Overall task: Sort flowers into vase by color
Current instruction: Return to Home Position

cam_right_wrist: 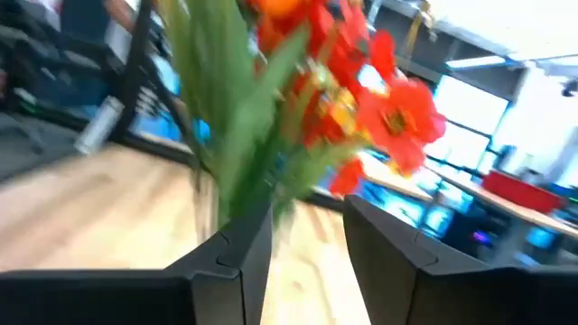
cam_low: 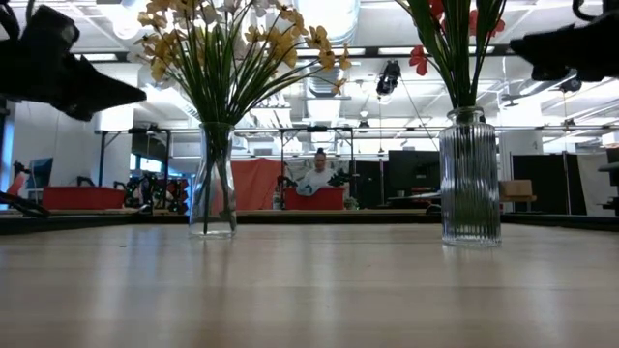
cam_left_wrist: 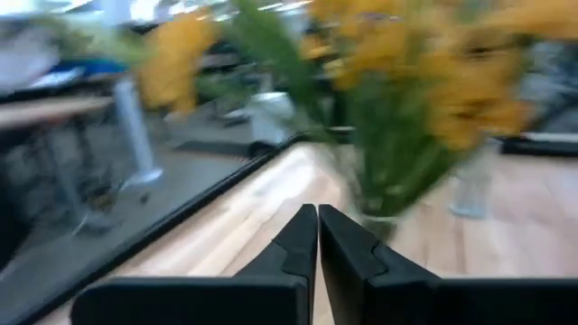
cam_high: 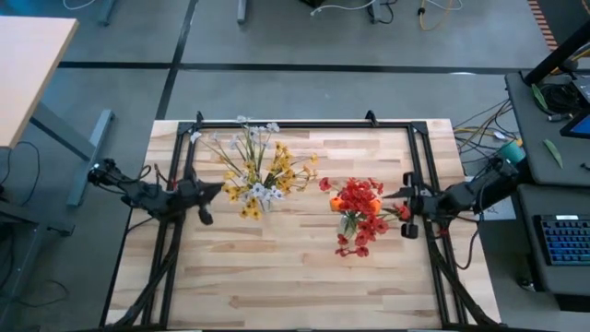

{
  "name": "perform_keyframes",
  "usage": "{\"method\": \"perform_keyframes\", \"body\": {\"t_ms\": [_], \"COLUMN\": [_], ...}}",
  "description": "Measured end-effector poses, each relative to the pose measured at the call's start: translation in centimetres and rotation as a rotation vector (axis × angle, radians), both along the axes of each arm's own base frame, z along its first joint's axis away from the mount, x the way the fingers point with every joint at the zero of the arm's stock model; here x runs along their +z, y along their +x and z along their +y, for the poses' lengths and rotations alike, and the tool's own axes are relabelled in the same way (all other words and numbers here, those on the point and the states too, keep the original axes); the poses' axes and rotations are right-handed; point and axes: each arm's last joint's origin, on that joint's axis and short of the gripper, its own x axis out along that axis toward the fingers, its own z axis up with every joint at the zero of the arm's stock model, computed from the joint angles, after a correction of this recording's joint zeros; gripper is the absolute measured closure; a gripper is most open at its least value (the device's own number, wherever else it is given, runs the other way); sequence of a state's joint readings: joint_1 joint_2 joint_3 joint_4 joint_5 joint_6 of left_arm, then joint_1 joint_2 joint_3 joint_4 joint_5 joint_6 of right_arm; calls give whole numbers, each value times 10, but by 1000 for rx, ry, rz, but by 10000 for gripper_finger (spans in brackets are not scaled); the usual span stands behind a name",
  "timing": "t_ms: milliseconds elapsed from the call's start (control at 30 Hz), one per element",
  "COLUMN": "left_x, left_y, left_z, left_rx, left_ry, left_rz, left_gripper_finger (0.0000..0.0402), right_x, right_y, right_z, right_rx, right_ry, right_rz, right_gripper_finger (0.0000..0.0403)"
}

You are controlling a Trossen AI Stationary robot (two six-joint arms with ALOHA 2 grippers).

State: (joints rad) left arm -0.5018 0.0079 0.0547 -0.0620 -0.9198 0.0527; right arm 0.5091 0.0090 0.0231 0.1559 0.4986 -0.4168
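The left gripper (cam_high: 214, 191) is pressed together; yellow and white flowers (cam_high: 261, 173) stand in a vase (cam_low: 213, 184) right in front of it. The right gripper (cam_high: 389, 194) is partly open; red flowers (cam_high: 361, 205) stand in another vase (cam_low: 470, 179) before it.

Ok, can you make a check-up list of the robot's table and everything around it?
Surface: wooden table top, black frame around it.
Job's things: yellow and white flowers in the left vase; red and orange flowers in the right vase; both vases upright.
Clutter: nothing seen.
End effectors: left end effector shut, empty, left of its vase; right end effector partly open, empty, right of its vase.
Cables: loose cables on the floor beside the table.
Surroundings: keyboard on a desk at the right; person far behind.
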Motion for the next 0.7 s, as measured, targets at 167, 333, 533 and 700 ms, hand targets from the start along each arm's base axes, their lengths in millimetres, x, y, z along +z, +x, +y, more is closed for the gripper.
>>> {"method": "perform_keyframes", "body": {"t_ms": [167, 333, 533, 700], "left_x": [-2, -2, -3, -3], "left_y": [0, 1, 1, 1], "left_z": [1, 1, 1, 0], "left_rx": [64, 61, 60, 60], "left_ry": [-97, -91, -85, -83], "left_rz": [-31, -25, -19, -17], "left_gripper_finger": [401, 401, 401, 401], "right_x": [-2, -3, -3, -3], "right_y": [0, 1, 1, 1], "right_z": [-1, -1, -1, -1], "right_rx": [-52, -52, -51, -51], "right_ry": [-10, -12, -13, -12], "right_rz": [27, 32, 32, 32], "right_gripper_finger": [273, 268, 269, 274]}}
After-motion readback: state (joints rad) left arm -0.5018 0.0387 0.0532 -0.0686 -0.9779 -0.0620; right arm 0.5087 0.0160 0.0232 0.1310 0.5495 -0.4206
